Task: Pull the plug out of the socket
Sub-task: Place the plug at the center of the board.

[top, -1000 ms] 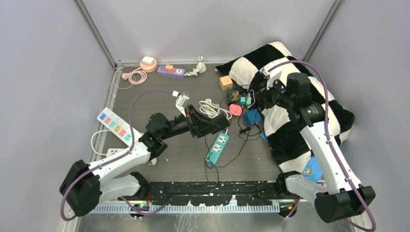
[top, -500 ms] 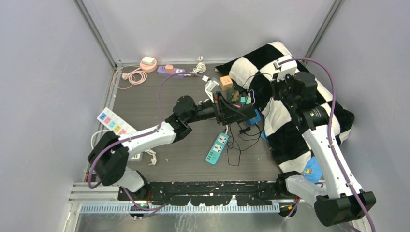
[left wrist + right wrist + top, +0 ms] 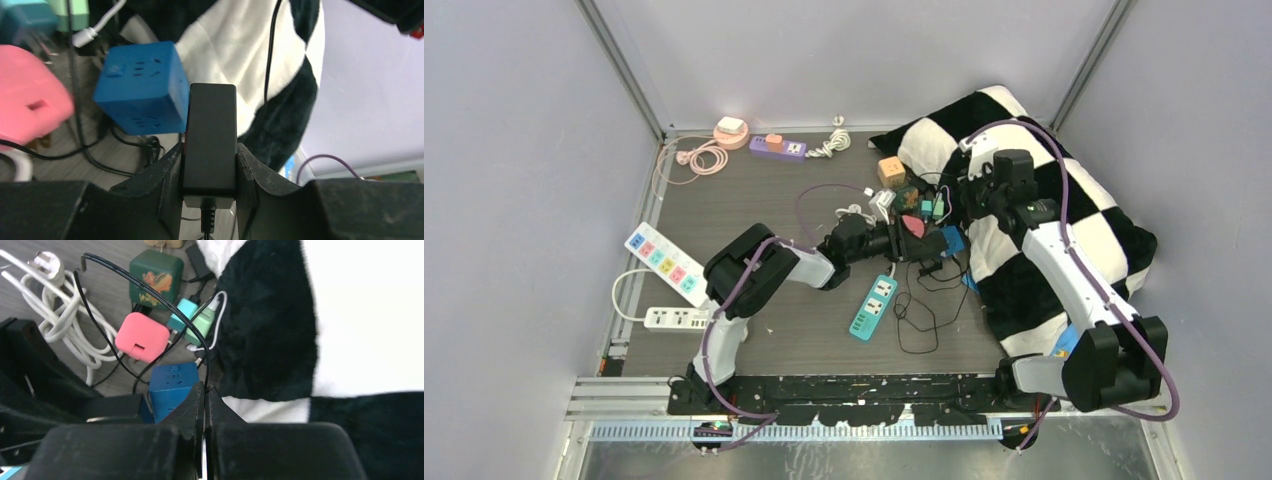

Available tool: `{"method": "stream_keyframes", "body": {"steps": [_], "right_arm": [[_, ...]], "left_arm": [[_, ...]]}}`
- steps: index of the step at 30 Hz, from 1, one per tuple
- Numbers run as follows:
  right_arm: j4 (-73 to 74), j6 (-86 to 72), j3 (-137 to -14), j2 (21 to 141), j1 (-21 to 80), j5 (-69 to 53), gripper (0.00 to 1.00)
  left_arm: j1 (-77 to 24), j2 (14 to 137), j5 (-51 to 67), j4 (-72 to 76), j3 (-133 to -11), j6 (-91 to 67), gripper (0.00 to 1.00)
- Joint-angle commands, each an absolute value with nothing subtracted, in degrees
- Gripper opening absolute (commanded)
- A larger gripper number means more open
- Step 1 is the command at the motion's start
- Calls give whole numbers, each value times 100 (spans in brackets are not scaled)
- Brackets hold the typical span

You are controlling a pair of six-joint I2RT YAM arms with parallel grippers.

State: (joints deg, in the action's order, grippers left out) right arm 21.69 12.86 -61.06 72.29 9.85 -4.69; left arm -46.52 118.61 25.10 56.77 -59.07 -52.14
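Currently the left gripper [image 3: 210, 150] is clamped on the black plug [image 3: 210, 120] – fingers press both long sides, and the plug's cord leaves from its near end. The plug's far end shows right by the rt face of the blue cube socket [image 3: 142, 87]. The plug isn't in the cube – it's held free, but can't tell if the two are touching. The cube rests on the dark table [image 3: 724, 200] at the edge of the checkered cushion [image 3: 360, 315], approx. centre of the clutter in the top view.

Right gripper [image 3: 205, 395] hangs over the same spot w/ fingers pressed together – a thin black cord [image 3: 150, 290] arcs across and ends in the seam between them, so it looks pinched there. Below it are the cube, a pink plug [image 3: 141, 342] just beside the cube, a green charger [image 3: 155, 272] further back and a coiled white cable [image 3: 65, 315] to the left. Teal and mint plugs lie between the pink one and the cushion.
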Motion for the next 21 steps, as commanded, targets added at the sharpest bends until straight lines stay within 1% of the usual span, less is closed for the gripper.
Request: {"method": "stream_keyframes", "body": {"steps": [1, 5, 10, 11, 15, 17, 19, 21], "right_arm": [[2121, 1162, -6241, 7461, 960, -1044, 1], [2230, 1131, -6336, 7724, 966, -1148, 1], [2178, 1045, -6304, 7734, 966, -1121, 1], [2151, 1024, -6295, 7741, 963, -1079, 4], [2121, 987, -6302, 7802, 955, -900, 11], [2118, 976, -6308, 7816, 949, -855, 16], [2139, 984, -6319, 7816, 955, -853, 25], [2144, 976, -6316, 7781, 944, -880, 37]], "left_arm": [[-4641, 11818, 1828, 6298, -6383, -4856, 1], [-4613, 11966, 1435, 6137, -6655, -4680, 1], [-4530, 12215, 1098, 6008, -7111, -4796, 1], [-4515, 12291, 1041, 5919, -7240, -4798, 1], [-4491, 12494, 831, 5703, -7556, -4791, 1], [-4491, 12559, 726, 5590, -7708, -4756, 1], [-4491, 12621, 622, 5442, -7853, -4714, 1], [-4491, 12674, 582, 5293, -7982, -4696, 4]]}}
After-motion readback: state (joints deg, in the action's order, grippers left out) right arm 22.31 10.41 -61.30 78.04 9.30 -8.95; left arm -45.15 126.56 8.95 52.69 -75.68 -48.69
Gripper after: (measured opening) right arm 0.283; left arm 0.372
